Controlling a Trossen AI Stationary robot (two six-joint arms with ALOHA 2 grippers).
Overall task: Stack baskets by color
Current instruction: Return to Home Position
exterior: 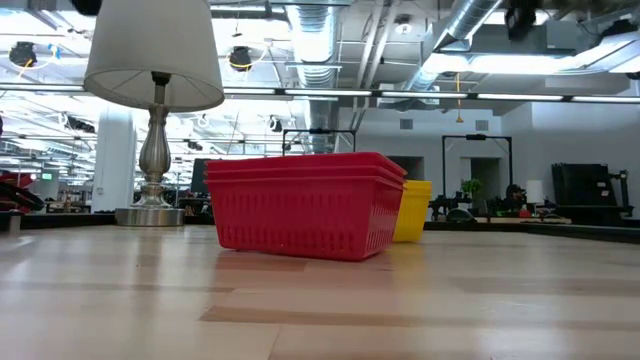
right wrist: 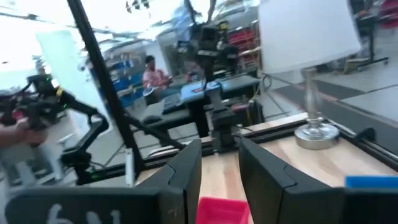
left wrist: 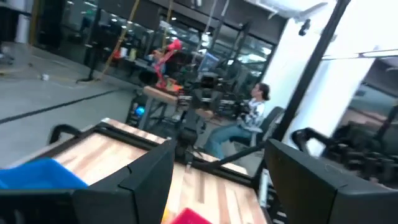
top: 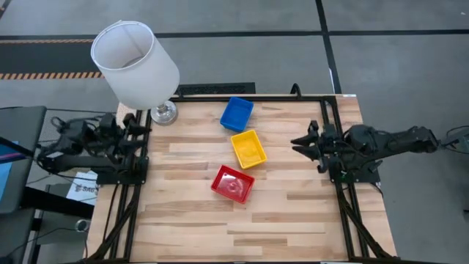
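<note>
high view: three basket stacks lie in a slanted line mid-table on the pale wood plank table (top: 293, 213). blue basket stack (top: 237, 113) is at the far end near the lamp, yellow basket stack (top: 248, 148) is in the middle, and red basket stack (top: 233, 183) is nearest the front. all are small shallow rectangles of glossy plastic with rounded corners. blue and yellow are nearly corner to corner, and red sits just beside yellow with a small gap. how many are in the blue and yellow stacks cannot be told from above.

low view: the red stack shows three nested rims, slotted vertical-rib walls and a slight taper toward the base, flat on the wood. a yellow corner peeks out behind it.

lamp (top: 135, 62) has a white cylindrical fabric shade, a turned silver metal stem and a round base, at the far left corner of the table.

left gripper (left wrist: 217, 165) is pulled back at the table's left edge, its flat dark fingers spread wide and holding nothing. right gripper (right wrist: 221, 158) is pulled back at the right edge, its fingers apart with a narrower gap, also holding nothing. both are well apart from the baskets.

a seated person (left wrist: 249, 118) shows in the room beyond the table.
</note>
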